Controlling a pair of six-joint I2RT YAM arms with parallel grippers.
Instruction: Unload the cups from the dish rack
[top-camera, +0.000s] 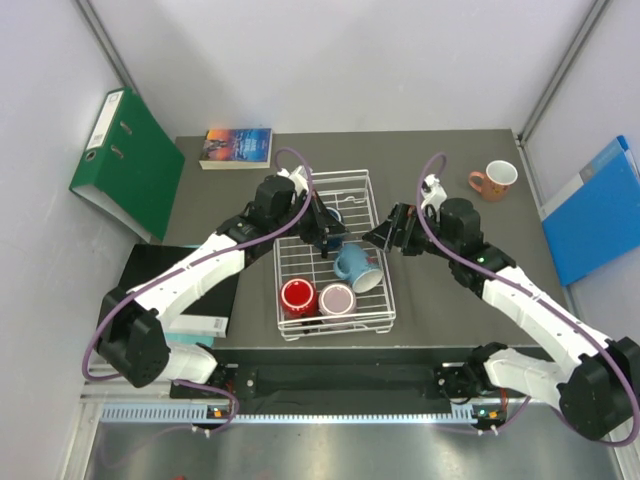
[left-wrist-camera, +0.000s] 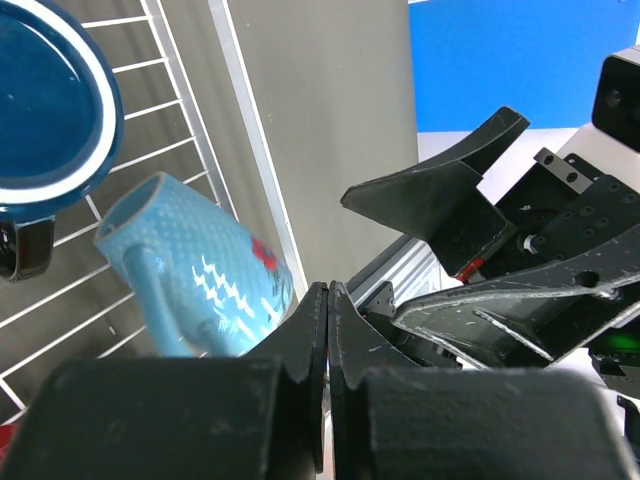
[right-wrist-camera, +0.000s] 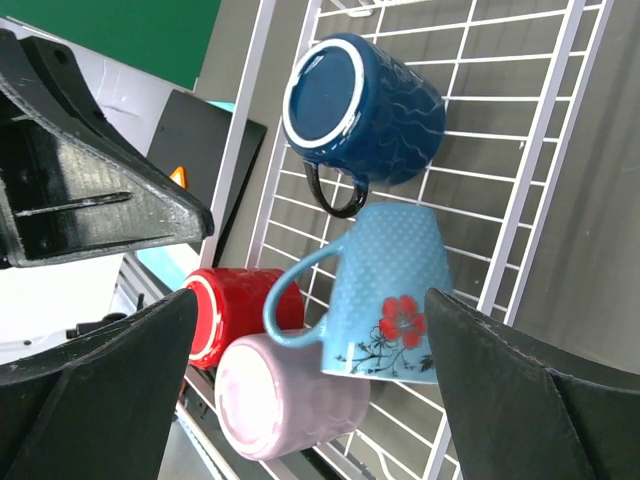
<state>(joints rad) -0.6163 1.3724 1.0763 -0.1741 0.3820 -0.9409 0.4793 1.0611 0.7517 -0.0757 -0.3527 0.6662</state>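
The white wire dish rack (top-camera: 279, 290) sits mid-table and holds several mugs: dark blue (top-camera: 334, 218), teal with a red flower (top-camera: 357, 267), red (top-camera: 297, 297) and pale mauve (top-camera: 337, 299). The salmon-pink mug (top-camera: 495, 180) stands upright on the table at the back right. My left gripper (top-camera: 325, 240) is shut and empty, hovering over the rack between the dark blue (left-wrist-camera: 50, 110) and teal (left-wrist-camera: 200, 270) mugs. My right gripper (top-camera: 385, 236) is open at the rack's right edge, its jaws framing the teal mug (right-wrist-camera: 390, 290) without touching; the red (right-wrist-camera: 235, 315), mauve (right-wrist-camera: 290, 395) and dark blue (right-wrist-camera: 365, 110) mugs show there too.
A green binder (top-camera: 125, 165) leans at the back left, with a book (top-camera: 237, 147) beside it. A black notebook (top-camera: 170, 280) lies left of the rack. A blue folder (top-camera: 595, 215) leans at the right wall. The two grippers are close together over the rack.
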